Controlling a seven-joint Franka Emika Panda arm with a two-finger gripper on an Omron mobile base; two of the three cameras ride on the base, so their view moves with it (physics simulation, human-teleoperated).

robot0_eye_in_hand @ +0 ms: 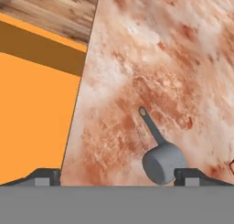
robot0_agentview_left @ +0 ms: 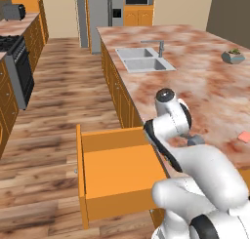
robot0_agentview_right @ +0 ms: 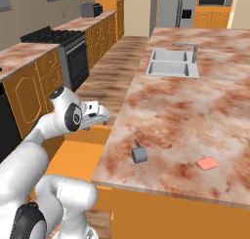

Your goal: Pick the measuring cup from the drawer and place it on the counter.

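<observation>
Cup (robot0_eye_in_hand: 163, 162) on counter (robot0_eye_in_hand: 151, 58) | by one fingertip (robot0_eye_in_hand: 191, 176) | claw (robot0_eye_in_hand: 119, 178) wide, empty

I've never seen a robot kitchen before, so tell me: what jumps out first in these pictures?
The white robot arm stands in front, bent over an open orange drawer that looks empty. Beside it stretches a big marbled counter, with a small grey measuring cup lying near its front edge and a flat pink block a little to its right. Farther back a grey double sink is set into the counter.
</observation>
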